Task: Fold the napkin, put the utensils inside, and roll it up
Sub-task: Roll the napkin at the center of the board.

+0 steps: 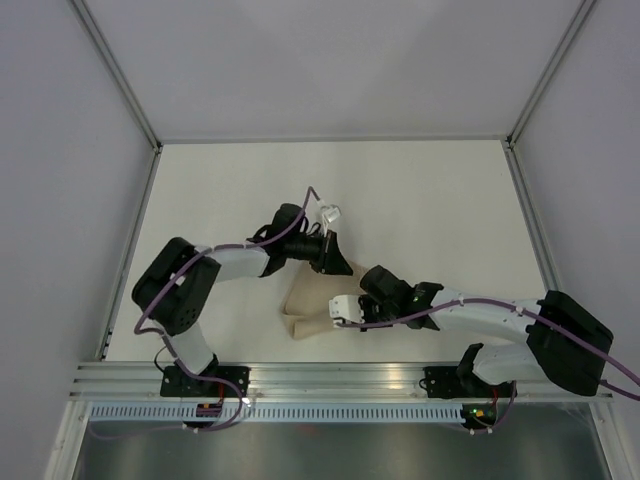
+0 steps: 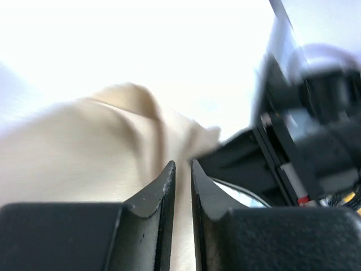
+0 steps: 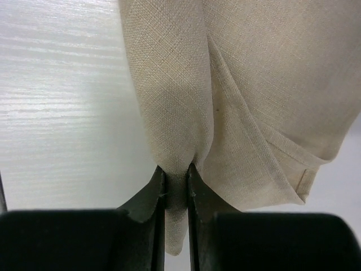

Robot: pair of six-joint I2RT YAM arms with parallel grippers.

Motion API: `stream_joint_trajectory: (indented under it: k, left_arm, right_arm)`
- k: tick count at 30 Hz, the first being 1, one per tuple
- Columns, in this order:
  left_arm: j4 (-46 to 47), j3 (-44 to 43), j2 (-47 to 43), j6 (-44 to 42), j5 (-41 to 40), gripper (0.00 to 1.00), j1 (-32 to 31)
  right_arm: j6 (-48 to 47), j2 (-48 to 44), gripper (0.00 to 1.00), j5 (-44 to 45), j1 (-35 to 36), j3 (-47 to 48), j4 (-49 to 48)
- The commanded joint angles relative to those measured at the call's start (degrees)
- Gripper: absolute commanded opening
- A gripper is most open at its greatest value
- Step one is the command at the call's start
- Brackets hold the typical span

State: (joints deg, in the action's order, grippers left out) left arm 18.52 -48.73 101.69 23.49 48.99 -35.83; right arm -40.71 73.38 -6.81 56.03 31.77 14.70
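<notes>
- Napkin [image 1: 308, 303]: a beige cloth bunched into an uneven heap on the white table [image 1: 420, 200]. It lies in the lower centre of the top view, between the two claws.
- Right claw [image 1: 336, 311]: reaches in from the lower right of the top view and meets the napkin's right edge.
- Right wrist view: the right claw [image 3: 174, 169] is clenched on a narrow vertical fold of the napkin [image 3: 254, 84]. The cloth is squeezed between the two dark fingers [image 3: 148, 195], and a tip of it hangs below them at the bottom of the frame. The rest of the cloth spreads to the upper right, with a hemmed corner at the right edge. Bare table [image 3: 56, 84] fills the left.
- Left claw [image 1: 338, 266]: comes from the left in the top view and sits at the napkin's upper edge.
- Left wrist view (blurred): the left claw [image 2: 182, 165] shows its fingers a narrow slit apart, with the napkin [image 2: 84, 147] just beyond and cloth colour in the slit. Whether it pinches the cloth cannot be told.
- Right arm [image 2: 304, 130]: a dark blurred mass at the right of the left wrist view.
</notes>
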Motion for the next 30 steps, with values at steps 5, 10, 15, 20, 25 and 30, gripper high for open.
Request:
stream_joint_trajectory:
  k: [5,10,15,20,25,30]
  left_arm:
    - [4.1,10.0,-25.0,-2.7,-43.1,0.24,3.3]
    - [2.1,16.5,-42.1,-8.4,-55.6,0.27,2.6]
    - [2.6,23.4,-51.8,-10.0,-63.5,0.3,2.1]
    - [3.9,23.3,-50.4,-19.8,-62.1,0.29,-4.3]
    - [10.7,20.6,-37.0,-32.9,-68.0,0.28,-17.1]
    - [14.8,16.6,-26.1,-43.8,-67.1,0.32,-24.5]
  right_arm:
    - [-2.9,7.0,0.05,-12.3,-8.8,10.1,23.7]
    - [-8.3,19.5,0.05,-18.6,-14.1,20.1,33.4]
    - [-9.8,32.0,0.05,-23.8,-20.8,28.9,38.9]
    - [-5.5,39.7,0.05,-23.6,-27.5,35.4,40.1]
    - [-7.1,44.1,0.05,-23.6,-33.5,37.7,44.0]
    - [-15.4,50.8,0.06,-27.2,-36.4,42.5,54.2]
